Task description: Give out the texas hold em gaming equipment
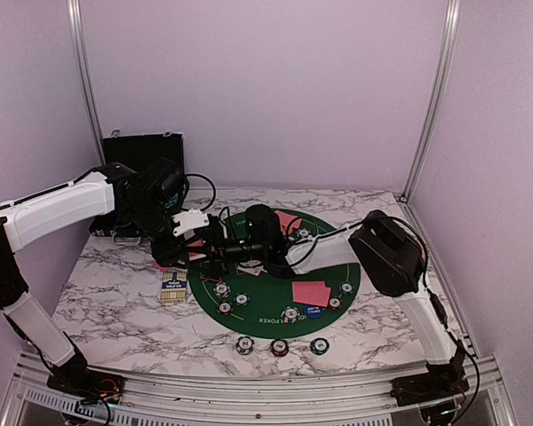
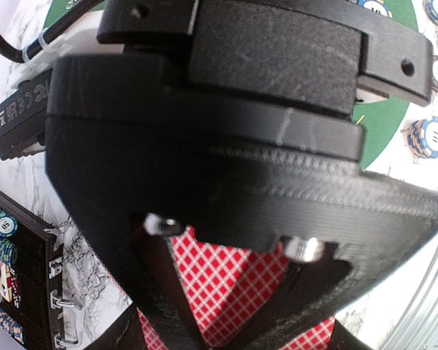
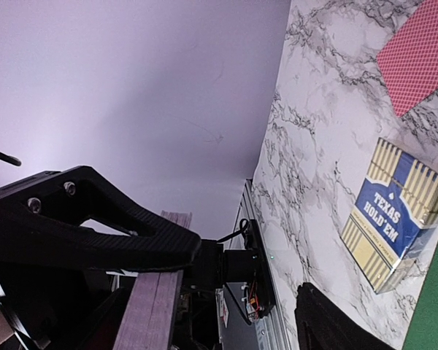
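Poker chips point(image 1: 280, 347) lie just off the near edge of the green mat point(image 1: 259, 303); red-backed cards point(image 1: 311, 291) rest on it. Over its left side the right gripper point(image 1: 220, 253), jaws apparently parted, crowds the left gripper point(image 1: 188, 241), whose grip I cannot tell. Colliding there could scatter chips.

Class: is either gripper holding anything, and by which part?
Cannot be told. A red card shows between the fingers of the left gripper, but it may lie on the table beneath. The right gripper shows no clear hold.
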Available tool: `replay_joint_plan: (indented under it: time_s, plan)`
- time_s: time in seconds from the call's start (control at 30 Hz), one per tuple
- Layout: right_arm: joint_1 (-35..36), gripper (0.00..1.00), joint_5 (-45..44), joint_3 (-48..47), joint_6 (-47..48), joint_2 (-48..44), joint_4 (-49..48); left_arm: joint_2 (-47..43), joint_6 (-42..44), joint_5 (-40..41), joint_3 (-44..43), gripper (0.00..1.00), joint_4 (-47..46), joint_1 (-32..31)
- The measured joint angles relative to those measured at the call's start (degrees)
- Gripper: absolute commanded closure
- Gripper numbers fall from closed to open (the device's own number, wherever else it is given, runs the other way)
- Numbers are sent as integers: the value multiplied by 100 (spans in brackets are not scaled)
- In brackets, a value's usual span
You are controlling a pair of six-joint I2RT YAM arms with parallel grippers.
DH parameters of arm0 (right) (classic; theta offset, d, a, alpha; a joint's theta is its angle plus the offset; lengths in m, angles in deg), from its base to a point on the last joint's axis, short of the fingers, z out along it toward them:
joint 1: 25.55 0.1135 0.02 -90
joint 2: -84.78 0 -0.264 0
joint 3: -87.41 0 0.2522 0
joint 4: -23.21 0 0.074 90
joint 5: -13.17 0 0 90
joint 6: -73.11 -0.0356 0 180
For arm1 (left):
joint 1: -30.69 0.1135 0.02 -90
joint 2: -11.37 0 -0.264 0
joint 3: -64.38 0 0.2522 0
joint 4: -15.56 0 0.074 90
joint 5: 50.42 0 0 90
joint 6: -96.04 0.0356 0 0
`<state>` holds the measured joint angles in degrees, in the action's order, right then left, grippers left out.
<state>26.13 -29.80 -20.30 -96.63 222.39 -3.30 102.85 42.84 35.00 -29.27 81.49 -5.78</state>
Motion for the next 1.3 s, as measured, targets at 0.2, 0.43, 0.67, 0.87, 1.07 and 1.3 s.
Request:
replay_joint_plan:
  time_s: [0.2, 0.43, 0.67, 0.87, 1.07, 1.3]
  plan:
    - [-57, 32, 2, 11, 66, -4, 26, 0, 2, 13, 0, 100, 4, -2]
    - [-142, 35, -7, 463, 96, -293, -63, 2, 4, -7, 2, 100, -2, -35]
    - [-313, 40, 2, 802, 155, -483, -216, 2, 7, 9, 2, 100, 4, -31]
    - [-330, 48, 2, 977, 170, -629, -282, 2, 7, 11, 2, 100, 20, -28]
    - [-400, 65, 33, 1123, 179, -774, -337, 2, 7, 42, 2, 100, 20, -28]
    - [-435, 78, 52, 1224, 144, -887, -369, 0, 7, 63, 2, 100, 17, -26]
